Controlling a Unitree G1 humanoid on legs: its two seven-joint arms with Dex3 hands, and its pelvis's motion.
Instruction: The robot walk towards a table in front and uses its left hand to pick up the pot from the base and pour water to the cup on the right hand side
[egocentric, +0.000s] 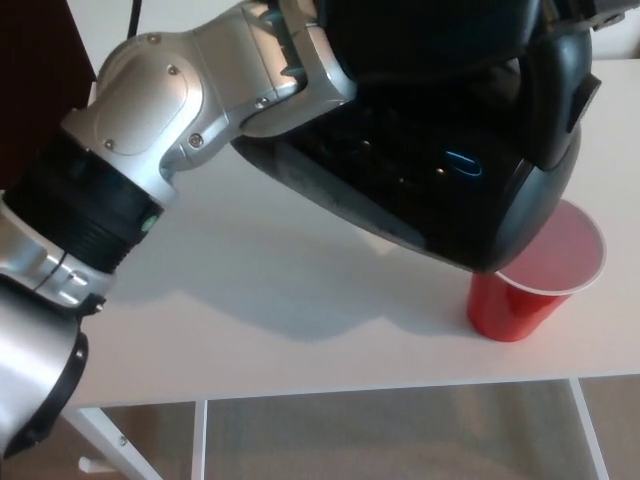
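Pot (440, 170) tilted over cup (535, 280)

Pot (440, 170) held tilted above the surface (300, 290), its lower end over the cup (535, 280). Cup stands on the surface, right side, near front edge.

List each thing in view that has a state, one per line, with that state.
pot: lifted off the table, tilted steeply, its low end over the cup's rim
cup: upright on the table, open at the top, partly hidden by the pot; contents cannot be told
left hand: shut on the pot at its handle
table: white, bearing the cup
right hand: not in view
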